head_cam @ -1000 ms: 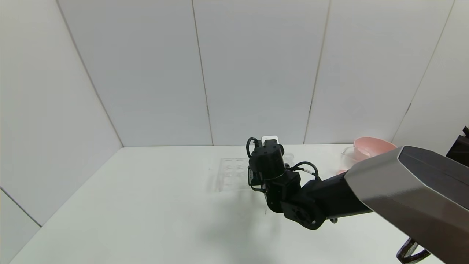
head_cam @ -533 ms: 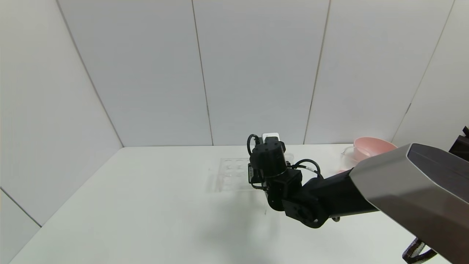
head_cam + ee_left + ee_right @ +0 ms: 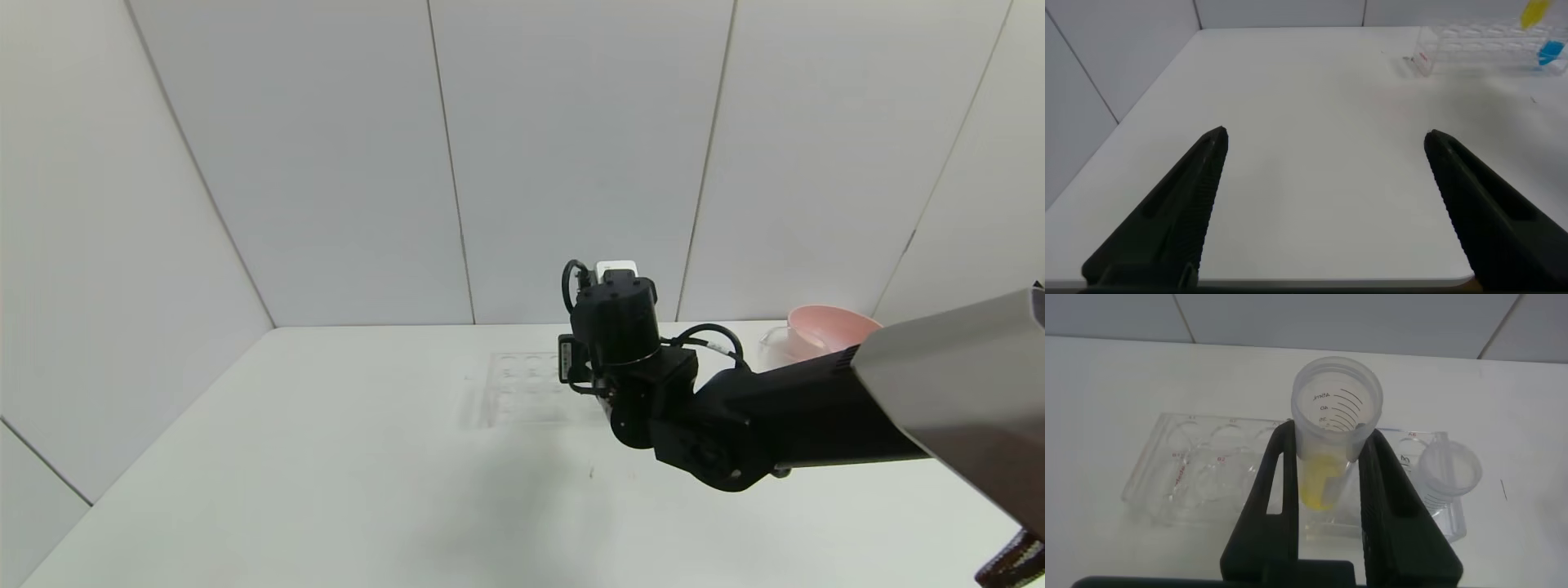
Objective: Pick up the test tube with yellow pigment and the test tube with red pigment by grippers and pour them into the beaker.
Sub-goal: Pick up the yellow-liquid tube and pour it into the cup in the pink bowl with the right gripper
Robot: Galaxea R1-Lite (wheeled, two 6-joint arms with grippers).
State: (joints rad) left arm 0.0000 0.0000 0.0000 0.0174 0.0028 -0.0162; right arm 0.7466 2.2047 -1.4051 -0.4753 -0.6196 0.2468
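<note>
My right gripper is shut on the test tube with yellow pigment, a clear graduated tube held upright with its open mouth up and its yellow tip just above the clear rack. In the head view the right wrist hangs over the rack and hides the tube. From the left wrist view the yellow tip shows above the rack. The beaker stands far right beside a pink bowl. My left gripper is open over bare table near its front edge. The test tube with red pigment is out of view.
A pink bowl sits at the back right corner. Another clear tube stands in the rack's end hole; a blue tip shows in the rack. White walls close the table at the back and sides.
The right arm has risen and shifted slightly right, lifting the yellow tube up off the rack. The left gripper shows no earlier view.
</note>
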